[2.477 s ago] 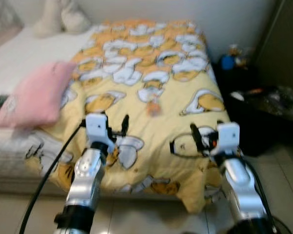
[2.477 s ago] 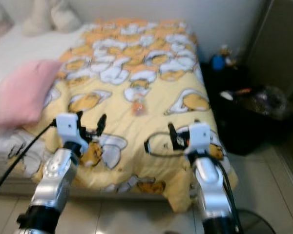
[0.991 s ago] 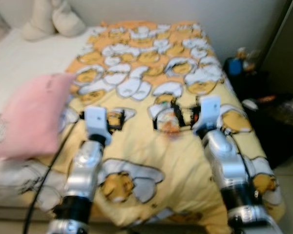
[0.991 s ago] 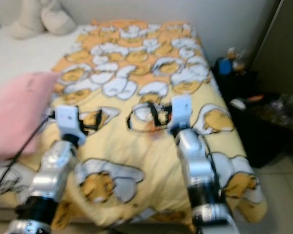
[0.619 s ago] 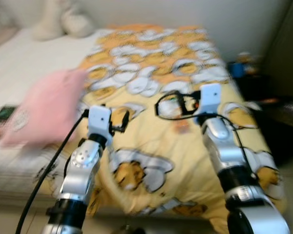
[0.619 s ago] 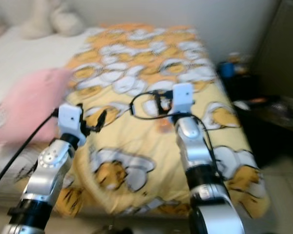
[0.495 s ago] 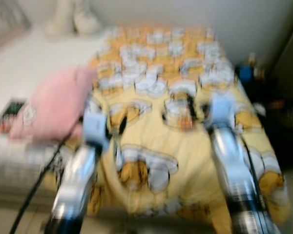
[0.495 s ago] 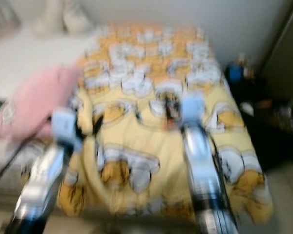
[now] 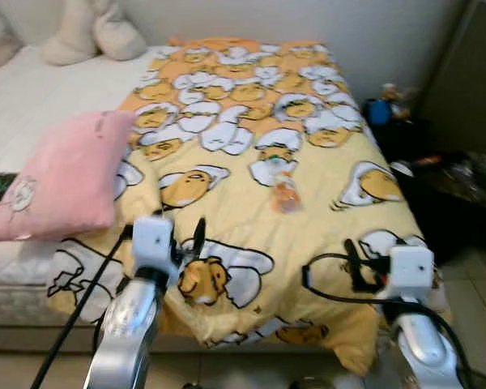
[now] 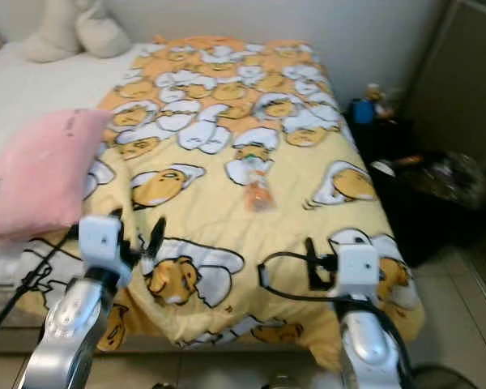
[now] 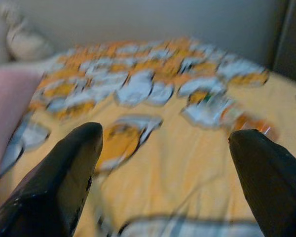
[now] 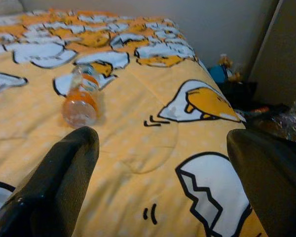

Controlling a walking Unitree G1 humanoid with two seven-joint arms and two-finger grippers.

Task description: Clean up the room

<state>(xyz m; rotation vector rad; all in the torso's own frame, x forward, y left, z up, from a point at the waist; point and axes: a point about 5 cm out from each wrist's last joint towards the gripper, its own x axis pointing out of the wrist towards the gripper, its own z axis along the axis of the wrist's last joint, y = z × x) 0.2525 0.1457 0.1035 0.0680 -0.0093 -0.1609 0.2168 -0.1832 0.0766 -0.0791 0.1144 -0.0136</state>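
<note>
A small plastic bottle [image 9: 286, 193] with orange contents lies on its side in the middle of the yellow egg-print blanket [image 9: 227, 162]. A pink pillow [image 9: 65, 174] rests on the bed's left part, overlapping the blanket edge. My left gripper [image 9: 185, 232] hovers over the blanket's near left corner, open and holding nothing; its wrist view has the fingers [image 11: 74, 163] wide apart. My right gripper [image 9: 352, 255] is at the blanket's near right corner, open, well short of the bottle [image 12: 81, 101], which lies ahead of the fingers [image 12: 64, 173].
A cream plush toy [image 9: 93, 32] sits at the head of the white mattress [image 9: 32, 97]. Right of the bed stand a dark bin with a plastic bag [image 9: 462, 174] and small blue items [image 9: 378, 109]. A black cable [image 9: 324, 296] loops at my right wrist. Tiled floor [image 9: 470, 300] lies in front.
The view has pulled back from the bed and sharpened. My right arm, stretched out close to the bottle a second ago, has drawn back to the bed's foot edge. The bottle still lies there.
</note>
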